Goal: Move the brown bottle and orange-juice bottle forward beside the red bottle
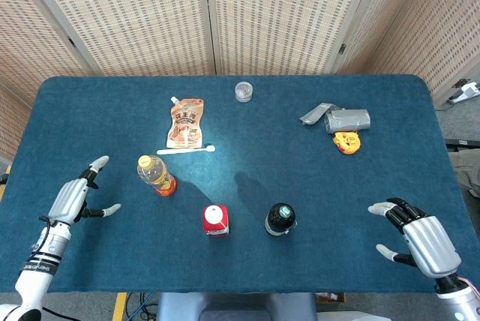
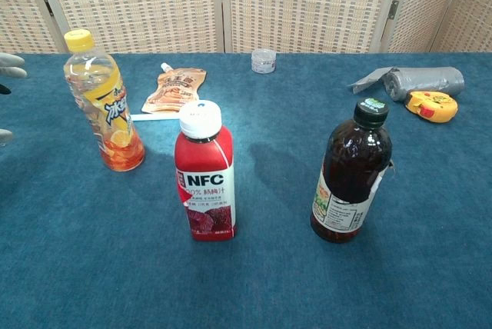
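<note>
The red bottle [image 1: 215, 220] [image 2: 204, 176] with a white cap stands upright near the table's front middle. Right of it stands the brown bottle [image 1: 280, 219] [image 2: 351, 172], dark with a black cap. The orange-juice bottle [image 1: 156, 175] [image 2: 104, 103], yellow-capped, stands upright left of and behind the red one. My left hand [image 1: 77, 196] hovers empty with fingers spread, left of the orange-juice bottle; only its fingertips [image 2: 11, 62] show at the chest view's left edge. At the front right my right hand [image 1: 420, 239] is empty too, fingers apart, well right of the brown bottle.
Farther back lie a snack pouch [image 1: 187, 121] with a white spoon [image 1: 185, 150] below it, a small clear jar [image 1: 244, 91], a grey roll [image 1: 345, 119] and a yellow tape measure [image 1: 346, 142]. Dark blue cloth covers the table [image 1: 240, 268]; screens stand behind.
</note>
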Controlling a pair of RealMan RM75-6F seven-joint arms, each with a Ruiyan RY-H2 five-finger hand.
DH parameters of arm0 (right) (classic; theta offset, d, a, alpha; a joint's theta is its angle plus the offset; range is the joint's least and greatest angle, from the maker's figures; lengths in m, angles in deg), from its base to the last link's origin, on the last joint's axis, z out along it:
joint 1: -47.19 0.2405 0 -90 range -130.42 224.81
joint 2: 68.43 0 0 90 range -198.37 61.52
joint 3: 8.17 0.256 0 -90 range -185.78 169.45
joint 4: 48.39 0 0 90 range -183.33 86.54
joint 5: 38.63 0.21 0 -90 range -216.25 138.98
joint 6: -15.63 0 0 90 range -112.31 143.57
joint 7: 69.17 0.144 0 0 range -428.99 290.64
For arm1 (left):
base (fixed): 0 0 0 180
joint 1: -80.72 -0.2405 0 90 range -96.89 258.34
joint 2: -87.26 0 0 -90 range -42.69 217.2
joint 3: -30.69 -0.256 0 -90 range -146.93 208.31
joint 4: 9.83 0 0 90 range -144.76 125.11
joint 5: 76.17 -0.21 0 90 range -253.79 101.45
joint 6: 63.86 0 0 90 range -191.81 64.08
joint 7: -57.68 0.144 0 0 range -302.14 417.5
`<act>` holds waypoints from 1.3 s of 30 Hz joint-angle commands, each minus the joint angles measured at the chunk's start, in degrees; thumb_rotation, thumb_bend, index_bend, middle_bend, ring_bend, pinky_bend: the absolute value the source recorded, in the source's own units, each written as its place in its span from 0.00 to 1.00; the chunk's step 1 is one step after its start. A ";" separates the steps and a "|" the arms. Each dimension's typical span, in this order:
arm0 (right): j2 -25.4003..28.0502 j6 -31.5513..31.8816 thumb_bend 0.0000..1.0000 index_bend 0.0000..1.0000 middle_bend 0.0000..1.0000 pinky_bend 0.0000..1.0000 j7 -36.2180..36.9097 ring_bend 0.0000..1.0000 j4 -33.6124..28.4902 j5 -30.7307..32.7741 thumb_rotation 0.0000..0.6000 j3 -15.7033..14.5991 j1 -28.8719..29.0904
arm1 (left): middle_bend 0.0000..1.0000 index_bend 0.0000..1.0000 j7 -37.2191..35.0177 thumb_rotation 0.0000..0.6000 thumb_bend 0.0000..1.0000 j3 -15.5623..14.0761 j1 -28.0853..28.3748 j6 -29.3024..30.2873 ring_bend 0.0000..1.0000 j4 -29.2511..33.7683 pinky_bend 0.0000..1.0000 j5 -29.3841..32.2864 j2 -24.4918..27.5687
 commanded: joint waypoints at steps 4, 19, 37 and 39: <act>0.21 -0.69 0.04 0.33 0.33 0.44 0.55 0.21 0.02 -0.22 1.00 0.36 -0.12 | 0.02 0.00 -6.99 1.00 0.05 1.30 2.87 -5.45 0.12 1.05 0.32 1.77 0.45; 0.33 -2.21 0.04 0.33 0.34 0.44 1.04 0.21 -0.06 -0.45 1.00 1.13 -0.42 | 0.00 0.00 -10.01 1.00 0.05 2.68 7.32 -10.66 0.10 -3.38 0.31 4.85 -3.58; 0.52 -2.90 0.04 0.33 0.34 0.44 1.65 0.21 0.02 -0.56 1.00 1.88 -0.80 | 0.05 0.11 -11.32 1.00 0.05 4.20 10.79 -14.04 0.11 -5.87 0.31 8.69 -7.94; 0.55 -2.96 0.04 0.33 0.34 0.44 1.71 0.21 0.00 -0.56 1.00 1.93 -0.83 | 0.06 0.11 -12.46 1.00 0.05 4.46 11.06 -14.92 0.11 -5.71 0.31 9.02 -7.99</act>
